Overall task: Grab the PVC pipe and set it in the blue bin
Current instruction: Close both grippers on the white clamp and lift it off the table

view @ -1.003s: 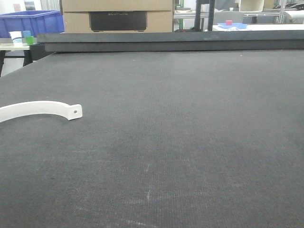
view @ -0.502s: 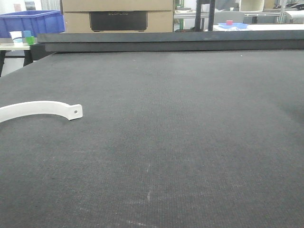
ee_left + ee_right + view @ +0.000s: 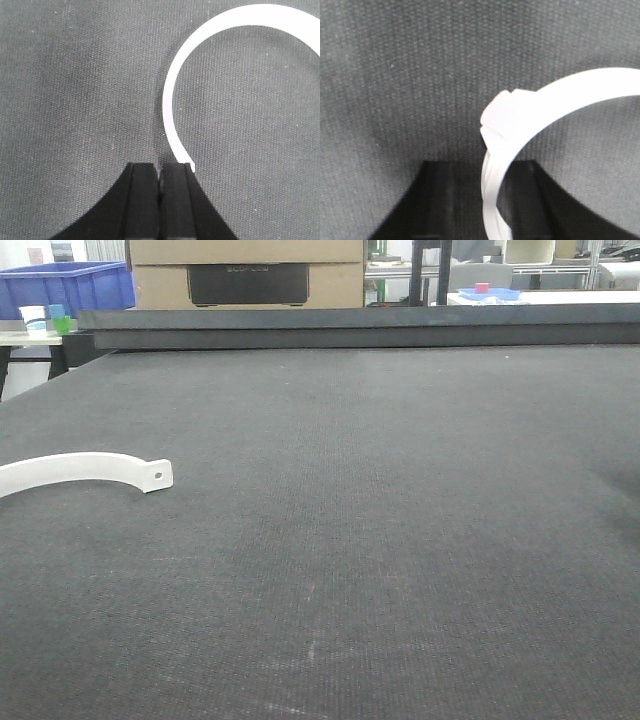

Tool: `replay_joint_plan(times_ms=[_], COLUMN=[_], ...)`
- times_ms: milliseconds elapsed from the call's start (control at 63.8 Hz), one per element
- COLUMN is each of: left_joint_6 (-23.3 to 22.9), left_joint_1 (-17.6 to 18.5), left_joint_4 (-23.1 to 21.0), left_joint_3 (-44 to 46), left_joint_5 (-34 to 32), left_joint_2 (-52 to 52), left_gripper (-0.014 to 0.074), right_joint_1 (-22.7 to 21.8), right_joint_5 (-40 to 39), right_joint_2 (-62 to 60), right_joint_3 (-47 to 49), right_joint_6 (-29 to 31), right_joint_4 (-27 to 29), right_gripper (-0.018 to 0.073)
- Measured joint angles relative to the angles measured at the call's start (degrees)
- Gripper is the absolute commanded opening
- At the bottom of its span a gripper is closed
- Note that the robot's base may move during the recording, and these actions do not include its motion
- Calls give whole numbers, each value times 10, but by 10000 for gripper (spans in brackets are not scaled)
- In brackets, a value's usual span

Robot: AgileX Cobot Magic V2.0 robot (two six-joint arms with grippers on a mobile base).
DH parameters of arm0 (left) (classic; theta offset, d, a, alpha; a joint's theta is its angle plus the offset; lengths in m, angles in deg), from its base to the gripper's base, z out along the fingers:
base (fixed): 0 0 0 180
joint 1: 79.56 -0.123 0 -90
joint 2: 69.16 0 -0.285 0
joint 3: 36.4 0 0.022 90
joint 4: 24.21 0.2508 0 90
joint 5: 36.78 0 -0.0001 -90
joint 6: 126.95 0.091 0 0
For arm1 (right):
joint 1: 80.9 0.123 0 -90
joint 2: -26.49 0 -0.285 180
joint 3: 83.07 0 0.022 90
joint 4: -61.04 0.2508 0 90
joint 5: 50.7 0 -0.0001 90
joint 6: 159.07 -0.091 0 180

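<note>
Thin white curved PVC pipe [image 3: 85, 464] is laid flat on the dark grey fabric surface [image 3: 380, 520], far left, well apart from the blue plastic bin [image 3: 65, 285] out back. Left tool [image 3: 160, 172] is clenched on nothing, pipe end just beside it. Another white curved band [image 3: 520, 107] is seen between the fingers of the right tool [image 3: 485, 167]; grip can't be told.

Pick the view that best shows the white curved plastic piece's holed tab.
Exterior front-facing: the thin white curved plastic piece shows tab and hole clearly. Left wrist shows only bare arc by the left gripper; right wrist, a blurred close band, no hole.
</note>
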Motion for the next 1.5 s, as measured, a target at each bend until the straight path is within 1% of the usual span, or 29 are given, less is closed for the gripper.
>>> replay_joint_plan(times_ms=[204,282,486,564,705,784,878,972,1003,1066,1191,1238,1285,1332,1505], left_joint_6=[0,0,0,0,1,1,1,1,1,7,24,27,28,29,30], left_joint_1=[0,0,0,0,0,0,0,0,0,0,0,0,0,0,0], left_joint_4=[0,0,0,-8,-29,-29,-16,1,7,13,14,13,12,12,11], left_joint_3=[0,0,0,0,9,21,45,72,81,100,132,139,142,144,145], left_joint_5=[-15,-29,-47,-45,-17,-1,15,16,16,15,15,15,15,18,27], left_joint_2=[-1,-1,-1,-1,-1,-7,-28,-63,-76,-102,-153,-171,-183,-199,-240], left_gripper=[-111,-111,-111,-111,-111,-111,-111,-106,-91,-27,190,250,291,301,286], right_joint_1=[0,0,0,0,0,0,0,0,0,0,0,0,0,0,0], right_joint_5=[-1,-1,-7,-11,-15,-10,0,13,16,19,21,21,21,22,22], right_joint_2=[3,3,3,3,-24,-49,-84,-115,-123,-140,-154,-155,-155,-155,-155], right_joint_3=[1,1,2,7,26,37,42,42,42,42,42,42,42,42,42], right_joint_6=[0,0,0,0,0,0,0,0,0,0,0,0,0,0,0], right_joint_4=[0,0,0,1,4,4,10,22,26,31,33,33,33,33,34], right_gripper=[-127,-167,-169,-169,-169,-169,-169,-169,-169,-169,-169,-169,-169,-169,-169])
